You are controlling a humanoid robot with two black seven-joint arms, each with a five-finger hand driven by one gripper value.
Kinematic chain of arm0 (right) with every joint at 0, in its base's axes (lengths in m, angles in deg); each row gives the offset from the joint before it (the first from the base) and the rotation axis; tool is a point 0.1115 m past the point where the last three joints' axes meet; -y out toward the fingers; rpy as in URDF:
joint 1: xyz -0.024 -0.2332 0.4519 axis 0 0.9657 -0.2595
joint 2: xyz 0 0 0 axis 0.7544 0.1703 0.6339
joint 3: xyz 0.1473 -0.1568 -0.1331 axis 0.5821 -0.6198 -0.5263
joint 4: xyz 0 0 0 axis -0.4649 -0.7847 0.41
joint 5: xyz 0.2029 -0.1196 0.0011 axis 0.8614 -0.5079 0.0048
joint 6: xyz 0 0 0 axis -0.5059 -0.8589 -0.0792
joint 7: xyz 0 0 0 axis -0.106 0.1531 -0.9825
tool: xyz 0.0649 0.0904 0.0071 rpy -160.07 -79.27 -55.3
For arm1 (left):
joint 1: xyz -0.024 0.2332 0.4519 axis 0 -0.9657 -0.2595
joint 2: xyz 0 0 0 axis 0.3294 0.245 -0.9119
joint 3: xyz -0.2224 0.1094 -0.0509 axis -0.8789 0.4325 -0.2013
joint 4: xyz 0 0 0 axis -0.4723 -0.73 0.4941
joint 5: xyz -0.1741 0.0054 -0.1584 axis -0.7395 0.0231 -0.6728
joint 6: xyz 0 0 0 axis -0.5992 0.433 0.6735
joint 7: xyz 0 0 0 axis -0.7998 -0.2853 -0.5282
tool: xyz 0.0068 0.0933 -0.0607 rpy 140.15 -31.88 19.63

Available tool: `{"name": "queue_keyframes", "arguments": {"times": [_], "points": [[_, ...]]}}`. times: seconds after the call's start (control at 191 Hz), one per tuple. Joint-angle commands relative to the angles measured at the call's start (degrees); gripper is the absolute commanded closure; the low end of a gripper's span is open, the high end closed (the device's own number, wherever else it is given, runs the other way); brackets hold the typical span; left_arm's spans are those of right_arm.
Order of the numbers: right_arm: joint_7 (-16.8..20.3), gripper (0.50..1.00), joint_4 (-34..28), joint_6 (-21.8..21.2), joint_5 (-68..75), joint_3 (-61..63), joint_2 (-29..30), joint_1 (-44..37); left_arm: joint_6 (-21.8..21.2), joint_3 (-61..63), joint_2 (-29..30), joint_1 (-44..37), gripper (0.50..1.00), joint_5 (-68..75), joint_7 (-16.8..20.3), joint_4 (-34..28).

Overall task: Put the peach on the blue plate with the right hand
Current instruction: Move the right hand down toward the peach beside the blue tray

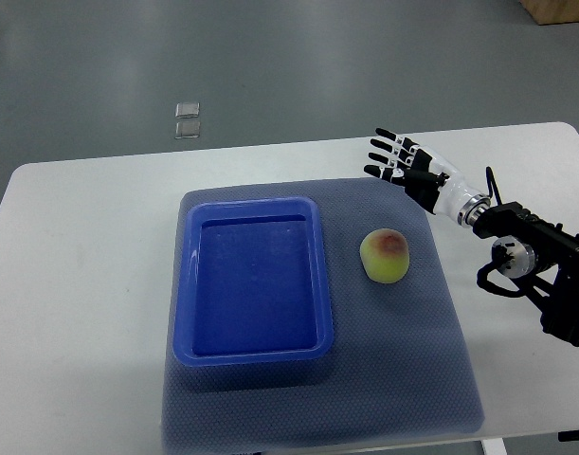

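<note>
A yellow-green peach (385, 254) with a red blush lies on the grey-blue mat, just right of the blue plate (188, 284), a deep rectangular tray with nothing in it. My right hand (399, 159) hovers above and to the right of the peach, near the mat's far right corner. Its fingers are spread and hold nothing. The black forearm runs off toward the right edge. No left arm shows.
The grey-blue mat (431, 370) covers the middle of the white table (81, 284). Two small clear squares (187, 120) lie on the floor beyond the table's far edge. A brown box corner (559, 9) shows at the top right.
</note>
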Motion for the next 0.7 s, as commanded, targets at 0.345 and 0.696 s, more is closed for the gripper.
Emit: {"name": "queue_keyframes", "arguments": {"times": [0.345, 0.696], "points": [[-0.26, 0.572, -0.70, -0.50, -9.22, -0.79, -1.41, -1.29, -0.52, -0.12, 0.00, -0.36, 0.500, 0.00, 0.10, 0.13], [-3.87, 0.574, -5.01, -6.39, -23.37, -0.88, -7.47, -2.08, -0.08, -0.21, 0.00, -0.36, 0.500, 0.00, 0.19, 0.13]]}}
